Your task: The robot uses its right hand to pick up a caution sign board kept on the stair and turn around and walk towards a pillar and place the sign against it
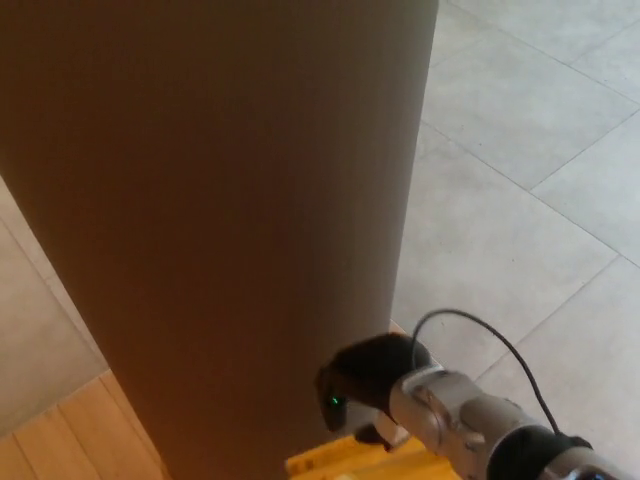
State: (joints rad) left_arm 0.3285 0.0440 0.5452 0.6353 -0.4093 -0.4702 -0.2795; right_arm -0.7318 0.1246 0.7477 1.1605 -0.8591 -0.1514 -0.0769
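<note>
A wide brown pillar (220,220) fills most of the head view, very close in front of me. At the bottom edge shows the yellow top of the caution sign board (340,464), right beside the pillar's lower right side. My right hand (368,378), black with a small green light, sits just above the sign's top and close to the pillar; its silver wrist and a black cable trail off to the lower right. How its fingers meet the sign is hidden. My left hand does not show.
Grey floor tiles (520,200) spread to the right of the pillar. A strip of light wooden flooring (70,430) runs around the pillar's foot at the lower left, with more grey tile beyond it.
</note>
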